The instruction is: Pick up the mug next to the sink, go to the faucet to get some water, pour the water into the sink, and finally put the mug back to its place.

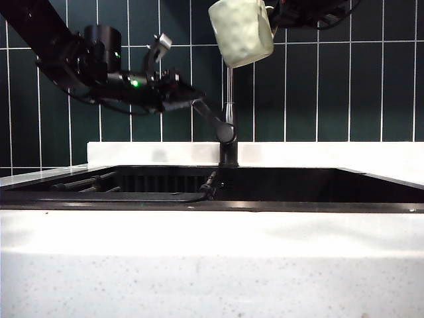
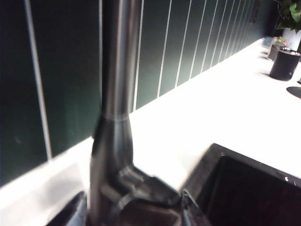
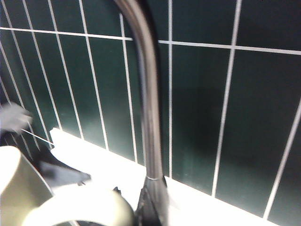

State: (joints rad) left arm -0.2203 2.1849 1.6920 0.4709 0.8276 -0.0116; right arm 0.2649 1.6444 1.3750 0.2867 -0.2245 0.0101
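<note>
Right gripper (image 1: 275,16) grips the mug (image 1: 242,30) high beside the faucet (image 1: 229,126); left gripper (image 1: 192,103), half open, nears its lever. Filling, pouring into the sink (image 1: 298,185) and returning remain.

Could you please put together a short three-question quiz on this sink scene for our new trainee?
1. True or false: the mug stands on the counter beside the sink.
2. Which hand is at the faucet lever? A) left hand B) right hand C) neither
3. Fill in: the wall behind the faucet is covered in dark green ____.

Key
1. False: the right hand holds it up high, near the top of the faucet pipe, tilted.
2. A: the left hand reaches in from the left of the exterior view, half open, with the lever at its tip; contact cannot be confirmed.
3. Tiles.
</note>
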